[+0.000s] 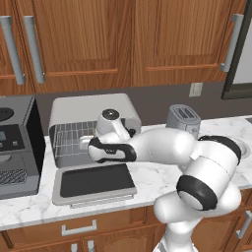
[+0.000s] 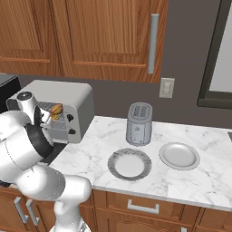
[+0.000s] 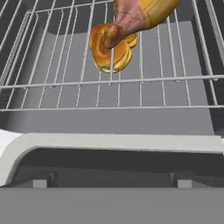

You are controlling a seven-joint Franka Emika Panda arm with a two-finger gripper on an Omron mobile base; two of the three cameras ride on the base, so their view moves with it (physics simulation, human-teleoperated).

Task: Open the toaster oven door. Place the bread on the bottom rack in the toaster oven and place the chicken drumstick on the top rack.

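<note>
Left base view: the toaster oven door (image 1: 93,183) lies flat on the desk (image 1: 162,177), so food can go in.
Right base view: the chicken drumstick (image 2: 56,109) sits inside the toaster oven (image 2: 68,97).
Hand view: the pincer is spread wide and holds nothing; ahead of it the drumstick lies on the top rack (image 3: 57,83), with the bread (image 3: 105,57) on the bottom rack (image 3: 65,39), both jobs look done.

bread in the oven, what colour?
Golden-yellow with browned patches; the bread shows best in the hand view, under the rack wires.
</note>
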